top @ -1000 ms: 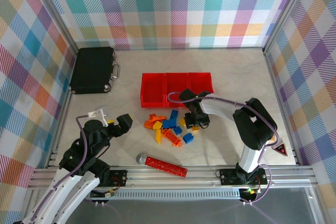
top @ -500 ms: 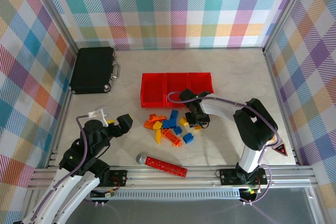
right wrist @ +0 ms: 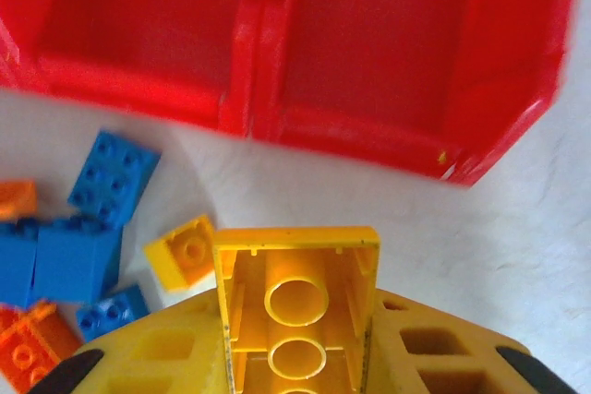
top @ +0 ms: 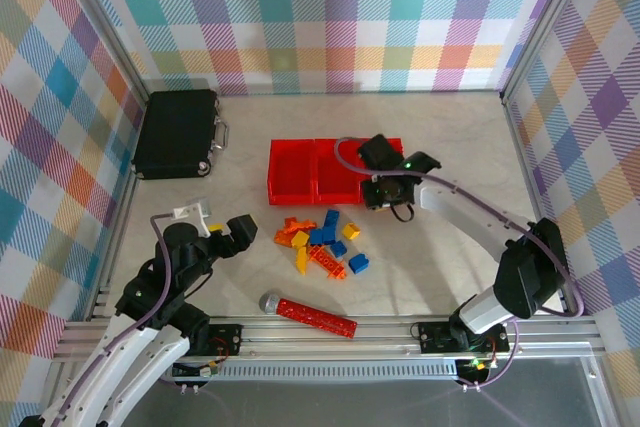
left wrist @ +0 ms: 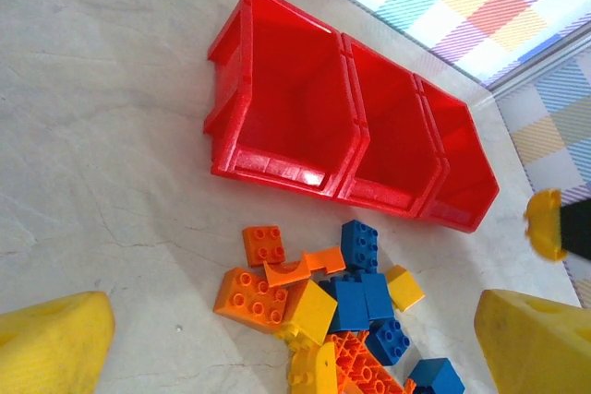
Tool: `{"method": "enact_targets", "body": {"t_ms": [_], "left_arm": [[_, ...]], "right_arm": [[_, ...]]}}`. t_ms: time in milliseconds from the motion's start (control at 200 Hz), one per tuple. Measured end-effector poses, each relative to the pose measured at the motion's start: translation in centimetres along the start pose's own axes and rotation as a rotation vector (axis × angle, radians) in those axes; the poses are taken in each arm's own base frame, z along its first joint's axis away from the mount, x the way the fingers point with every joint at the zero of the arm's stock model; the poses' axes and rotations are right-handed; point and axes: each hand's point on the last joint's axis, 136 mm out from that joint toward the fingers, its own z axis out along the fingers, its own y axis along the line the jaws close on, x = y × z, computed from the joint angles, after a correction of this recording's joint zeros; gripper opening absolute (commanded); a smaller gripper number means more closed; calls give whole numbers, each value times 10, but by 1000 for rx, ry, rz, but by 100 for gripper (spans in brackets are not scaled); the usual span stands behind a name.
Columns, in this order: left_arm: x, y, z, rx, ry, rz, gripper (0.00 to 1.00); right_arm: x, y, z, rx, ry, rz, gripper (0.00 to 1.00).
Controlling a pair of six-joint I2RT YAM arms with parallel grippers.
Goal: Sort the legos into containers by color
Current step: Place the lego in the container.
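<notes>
The legos [top: 322, 243] lie in a loose pile of orange, blue and yellow bricks in front of the containers [top: 295, 172], three joined red bins. My right gripper [top: 386, 193] hovers over the front rim of the right-hand bins, shut on a yellow brick [right wrist: 295, 288] whose hollow underside faces the camera between the yellow fingers [right wrist: 152, 357]. Below it are two bins [right wrist: 397, 53], a small yellow brick [right wrist: 185, 251] and a blue brick [right wrist: 113, 177]. My left gripper [top: 230, 231] stands open left of the pile, its fingers [left wrist: 55, 348] wide apart with nothing between them; the pile [left wrist: 342, 306] and bins [left wrist: 295, 108] lie ahead.
A black case [top: 177, 133] lies at the back left. A long red studded bar with a grey round end [top: 315, 314] rests near the front rail. A small red triangle [top: 533, 285] sits at the right edge. Plaid walls close in three sides.
My right gripper closed on the yellow brick at the pile's right side, lifted it and moved back toward the bins. The left arm barely shifted.
</notes>
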Motion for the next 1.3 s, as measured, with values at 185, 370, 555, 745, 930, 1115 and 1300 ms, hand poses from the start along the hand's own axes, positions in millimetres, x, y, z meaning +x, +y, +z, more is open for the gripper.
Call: {"method": "enact_targets", "body": {"t_ms": [185, 370, 555, 745, 930, 1115, 1300], "left_arm": [[-6, -8, 2, 4, 16, 3, 100], [-3, -12, 6, 5, 54, 4, 100], [-2, -12, 7, 7, 60, 4, 100], [-2, -12, 7, 7, 60, 4, 100], [-3, -13, 7, 9, 57, 4, 100], [-5, -15, 8, 21, 45, -1, 99], [-3, -13, 8, 18, 48, -1, 99]], "right_arm": [[-41, -34, 24, 23, -3, 54, 24], [-65, -29, 67, -5, 46, 25, 24], [-73, -19, 98, -27, 79, -4, 24], [-72, -26, 108, -30, 90, 17, 27], [-68, -34, 116, -32, 93, 37, 36], [-56, -37, 124, -26, 120, 39, 40], [-55, -35, 123, -36, 120, 40, 46]]}}
